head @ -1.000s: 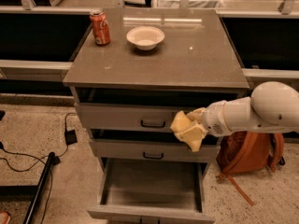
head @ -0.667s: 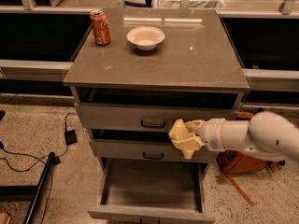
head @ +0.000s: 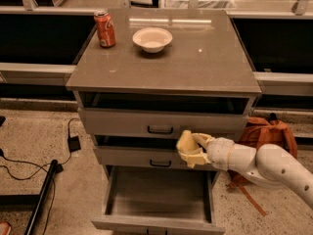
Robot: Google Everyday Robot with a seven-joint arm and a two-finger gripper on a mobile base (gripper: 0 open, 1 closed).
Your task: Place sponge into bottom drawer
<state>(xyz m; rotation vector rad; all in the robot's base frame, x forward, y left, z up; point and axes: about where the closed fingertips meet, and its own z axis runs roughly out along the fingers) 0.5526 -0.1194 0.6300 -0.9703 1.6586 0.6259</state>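
The pale yellow sponge is held in my gripper, in front of the middle drawer of the grey cabinet and above the right side of the open bottom drawer. The white arm reaches in from the lower right. The gripper is shut on the sponge. The bottom drawer is pulled out and its plain grey interior shows nothing in it.
A red soda can and a white bowl stand on the cabinet top. The top drawer is slightly open. An orange backpack leans on the floor at the right. Black cables lie on the floor at the left.
The gripper with the sponge has moved lower and slightly left, down from the top drawer's front to the middle drawer's front. The arm has dropped with it.
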